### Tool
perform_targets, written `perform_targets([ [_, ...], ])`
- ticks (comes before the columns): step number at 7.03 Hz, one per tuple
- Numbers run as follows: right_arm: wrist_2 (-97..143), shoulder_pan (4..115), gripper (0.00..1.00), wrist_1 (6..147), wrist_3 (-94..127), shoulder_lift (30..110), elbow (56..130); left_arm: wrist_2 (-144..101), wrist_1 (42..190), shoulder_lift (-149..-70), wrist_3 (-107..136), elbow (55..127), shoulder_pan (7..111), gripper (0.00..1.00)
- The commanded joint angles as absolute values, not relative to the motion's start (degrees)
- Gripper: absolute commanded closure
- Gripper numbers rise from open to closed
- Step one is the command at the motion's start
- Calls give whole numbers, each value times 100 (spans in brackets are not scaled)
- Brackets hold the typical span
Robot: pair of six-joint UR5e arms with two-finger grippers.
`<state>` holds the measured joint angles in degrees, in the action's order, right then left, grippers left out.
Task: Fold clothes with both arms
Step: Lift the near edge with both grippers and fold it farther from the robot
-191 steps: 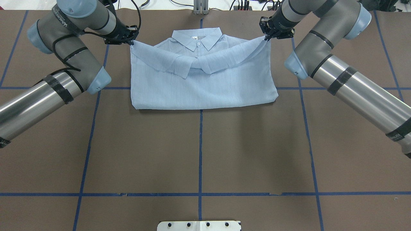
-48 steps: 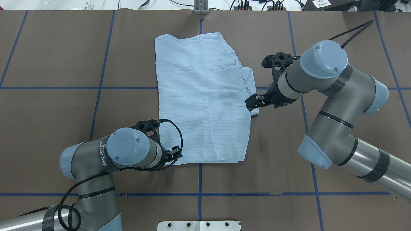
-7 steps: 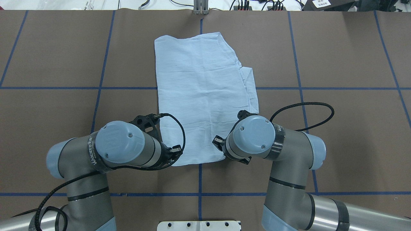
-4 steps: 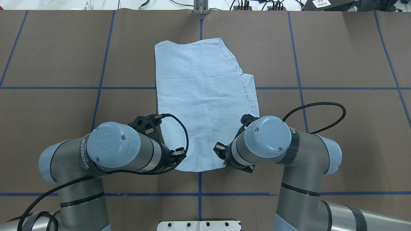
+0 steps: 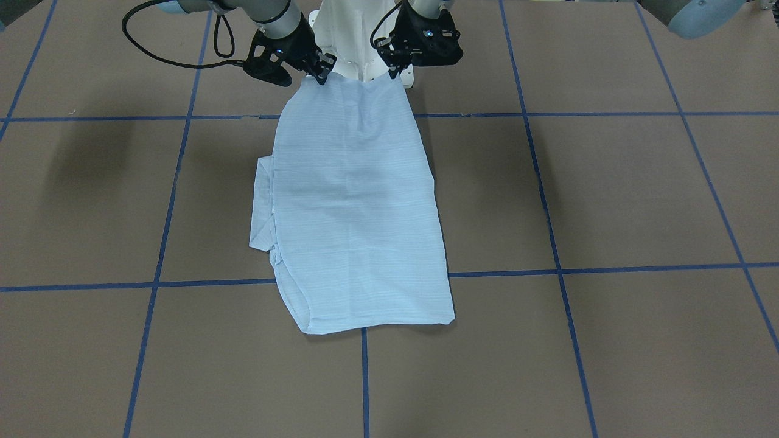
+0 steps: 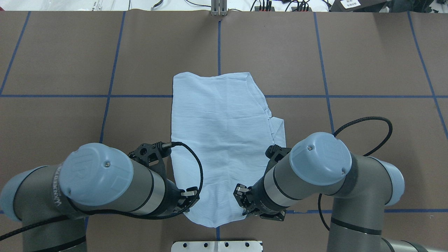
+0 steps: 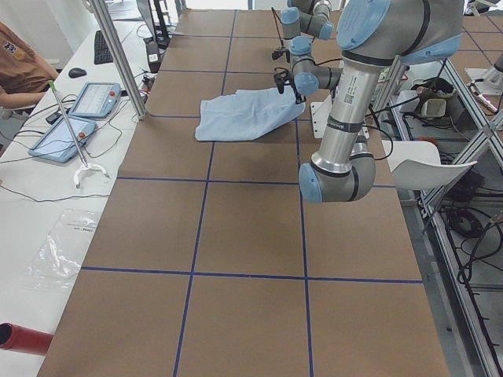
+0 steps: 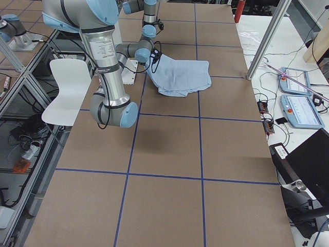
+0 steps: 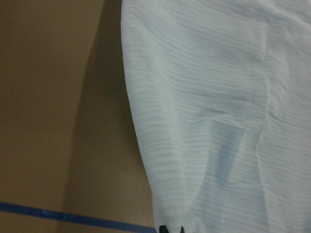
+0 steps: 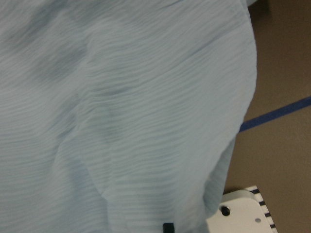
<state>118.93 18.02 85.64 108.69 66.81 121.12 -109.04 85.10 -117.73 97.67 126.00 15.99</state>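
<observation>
The pale-blue shirt (image 6: 224, 140) lies folded into a long panel, collar and buttons hidden, with a layer sticking out on its right side (image 6: 278, 127). My left gripper (image 6: 187, 202) is shut on its near left corner. My right gripper (image 6: 245, 204) is shut on its near right corner. In the front-facing view both grippers, left (image 5: 392, 72) and right (image 5: 319, 76), hold that edge a little above the table near the base. The cloth fills the left wrist view (image 9: 218, 121) and the right wrist view (image 10: 121, 121).
The white pedestal base (image 6: 217, 246) sits just behind the held edge and shows in the right wrist view (image 10: 238, 213). Brown table with blue tape lines (image 6: 218, 42). Tablets (image 7: 94, 98) and a metal post (image 7: 118, 55) stand on the far side.
Both grippers have drawn back toward the robot's base with the shirt's near corners. The whole shirt has slid toward the robot, its far edge now near the first cross line.
</observation>
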Motion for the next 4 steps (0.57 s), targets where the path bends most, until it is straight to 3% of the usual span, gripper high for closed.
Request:
perform_targets([
  [1, 12155, 1741, 100, 8569, 10889, 6733, 12323, -10934, 8060, -11769, 9765, 12929, 1503, 100],
  [4, 11728, 2319, 100, 8534, 10662, 6339, 11902, -10925, 8156, -11830, 9529, 12569, 1930, 100],
])
